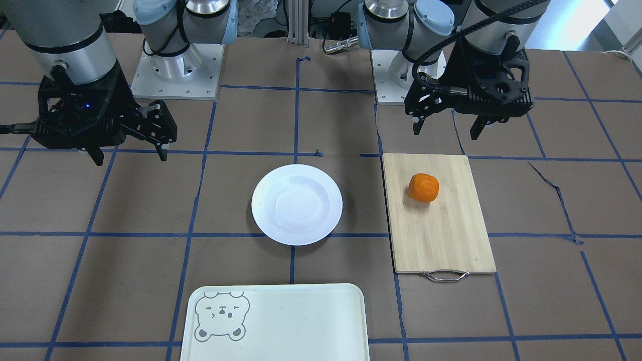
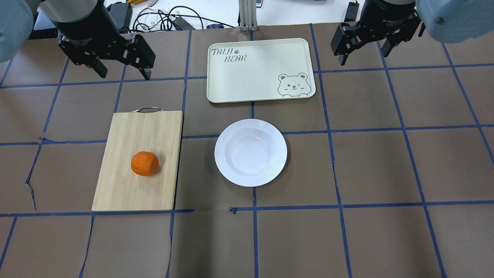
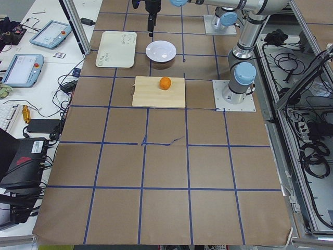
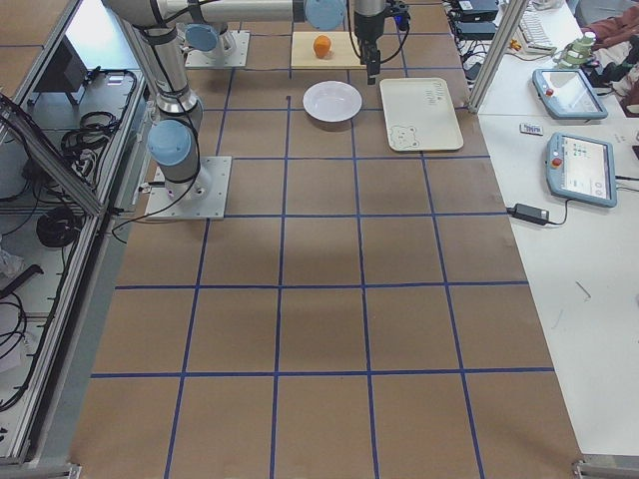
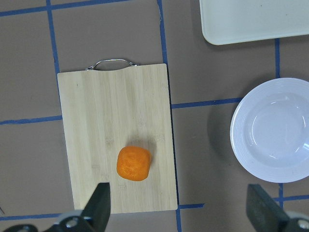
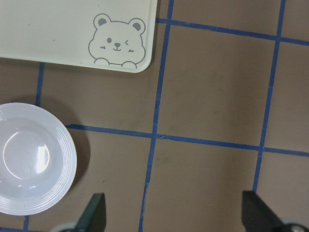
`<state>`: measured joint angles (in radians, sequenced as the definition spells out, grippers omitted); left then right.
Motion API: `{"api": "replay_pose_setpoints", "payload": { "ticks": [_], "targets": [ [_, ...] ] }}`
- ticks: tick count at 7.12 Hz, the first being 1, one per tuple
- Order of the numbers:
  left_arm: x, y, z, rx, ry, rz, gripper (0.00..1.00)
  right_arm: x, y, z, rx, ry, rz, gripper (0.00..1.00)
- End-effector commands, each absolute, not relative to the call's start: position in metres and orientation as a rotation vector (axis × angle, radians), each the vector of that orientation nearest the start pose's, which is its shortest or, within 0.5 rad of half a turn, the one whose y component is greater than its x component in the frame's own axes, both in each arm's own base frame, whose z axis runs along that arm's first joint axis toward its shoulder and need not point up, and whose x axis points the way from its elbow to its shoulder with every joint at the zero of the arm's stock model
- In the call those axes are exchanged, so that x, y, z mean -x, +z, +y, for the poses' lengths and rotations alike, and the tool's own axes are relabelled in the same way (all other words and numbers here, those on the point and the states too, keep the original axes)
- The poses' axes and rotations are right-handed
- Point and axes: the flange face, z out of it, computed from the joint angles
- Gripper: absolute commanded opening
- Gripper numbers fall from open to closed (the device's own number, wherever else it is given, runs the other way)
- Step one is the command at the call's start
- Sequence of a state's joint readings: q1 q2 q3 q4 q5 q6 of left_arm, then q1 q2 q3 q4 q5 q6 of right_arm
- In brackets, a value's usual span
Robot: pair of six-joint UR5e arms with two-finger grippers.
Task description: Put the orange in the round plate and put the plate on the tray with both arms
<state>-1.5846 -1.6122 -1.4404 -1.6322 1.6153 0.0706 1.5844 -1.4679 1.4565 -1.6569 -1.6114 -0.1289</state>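
The orange (image 2: 144,163) lies on a bamboo cutting board (image 2: 127,193), left of the empty white round plate (image 2: 227,152). Beyond the plate, at the table's far edge, sits the cream tray (image 2: 247,73), with nothing on it. My left gripper (image 2: 122,73) hangs open high above the table over the board. In its wrist view the orange (image 5: 133,163) is just ahead of the open fingers and the plate (image 5: 273,130) is to the right. My right gripper (image 2: 362,57) is also open and high, to the right of the tray. Its wrist view catches the plate (image 6: 29,159) and the tray's bear corner (image 6: 116,41).
The cutting board (image 1: 441,235) has a metal handle (image 1: 444,275) on the side facing the tray's end of the table. Brown paper with blue tape lines covers the table. The arm bases (image 1: 175,70) stand at the robot's edge. Cables and tablets lie off the table's far side.
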Motion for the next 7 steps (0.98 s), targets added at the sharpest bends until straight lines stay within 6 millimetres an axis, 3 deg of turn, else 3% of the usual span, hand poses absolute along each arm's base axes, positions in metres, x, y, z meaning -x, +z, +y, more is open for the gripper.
{"api": "replay_pose_setpoints", "payload": {
  "ticks": [1,7],
  "targets": [
    [0.1359,0.5253,-0.5088,-0.13,-0.041,3.093,1.0,-0.137,0.4992,-0.5433,0.221,-0.148,3.174,1.0],
    [0.1343,0.5249,-0.5106,-0.138,-0.046,3.108,1.0,-0.1373,0.5002,-0.5429,0.221,-0.153,3.171,1.0]
  ]
}}
